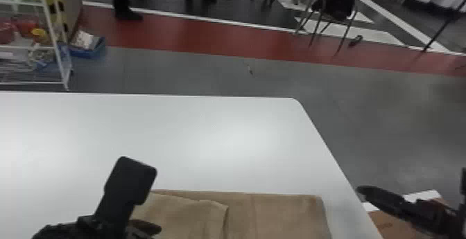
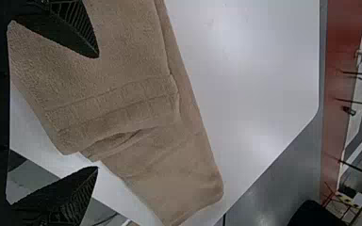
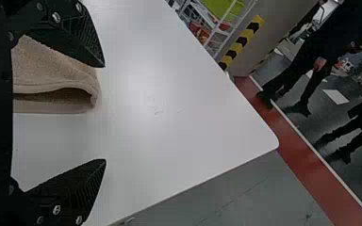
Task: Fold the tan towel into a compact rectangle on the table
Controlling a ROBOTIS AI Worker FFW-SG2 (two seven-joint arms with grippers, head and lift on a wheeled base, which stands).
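Towel (image 1: 277,215): tan, kinda folded, head view's bottom centre, on table (image 1: 208,134)
Left gripper (image 1: 149,196): lower left, pretty wide
Right gripper (image 1: 411,181): lower right, wide too

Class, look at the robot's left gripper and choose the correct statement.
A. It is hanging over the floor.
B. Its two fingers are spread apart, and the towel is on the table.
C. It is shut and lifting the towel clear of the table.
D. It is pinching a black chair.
B: the left gripper has a wide gap between its fingertips, and the towel lies on the white table.
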